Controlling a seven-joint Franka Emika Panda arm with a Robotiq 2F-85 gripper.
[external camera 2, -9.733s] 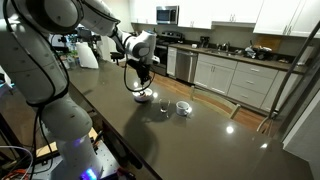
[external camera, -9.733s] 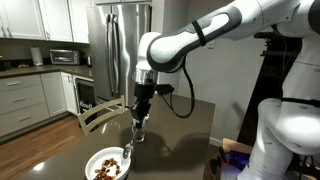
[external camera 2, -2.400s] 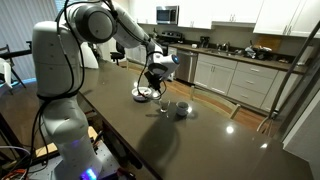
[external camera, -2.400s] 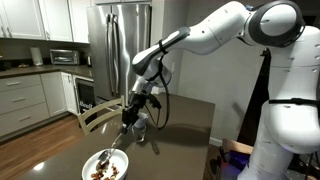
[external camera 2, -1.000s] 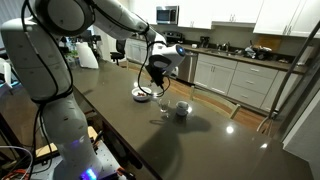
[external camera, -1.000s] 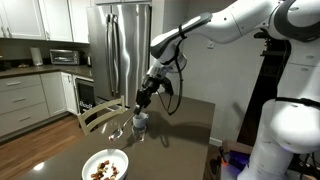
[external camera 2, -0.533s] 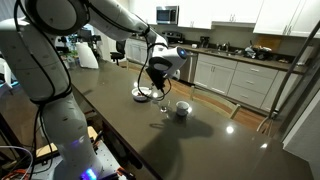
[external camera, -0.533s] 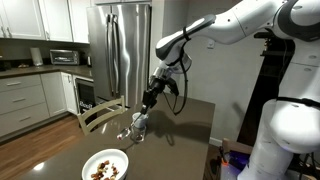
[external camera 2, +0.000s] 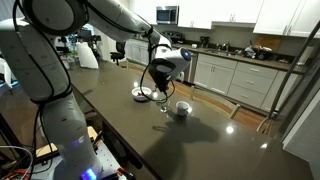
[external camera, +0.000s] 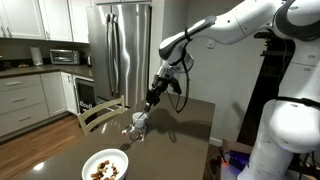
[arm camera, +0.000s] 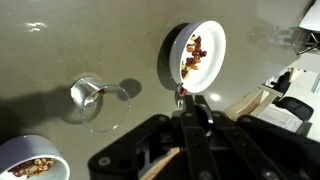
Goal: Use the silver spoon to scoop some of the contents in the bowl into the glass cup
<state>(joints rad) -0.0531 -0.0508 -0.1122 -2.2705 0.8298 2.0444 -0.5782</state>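
My gripper [external camera: 151, 101] is shut on the silver spoon [external camera: 141, 115], which hangs down from it over the dark table. In the wrist view the spoon's tip [arm camera: 181, 96] carries a reddish piece and points toward the white bowl [arm camera: 170, 60]. The bowl holds brown and reddish contents [arm camera: 192, 56]. The bowl also shows in both exterior views [external camera: 105, 158] [external camera 2: 143, 96]. The white mug stands beyond the bowl. In the wrist view it sits at the bottom left [arm camera: 20, 150] with brown pieces inside. The gripper [external camera 2: 160, 82] [arm camera: 185, 108] hovers between bowl and mug.
A clear glass cup [arm camera: 92, 98] lies on the table between bowl and mug. A wooden chair [external camera: 100, 112] stands at the table's far edge. A fridge [external camera: 115, 50] and kitchen counters stand behind. The table edge [external camera: 210, 150] is close to the robot base.
The gripper with the spoon has left the bowl and moved toward the glass cup. Over the last half second it has shifted sideways.
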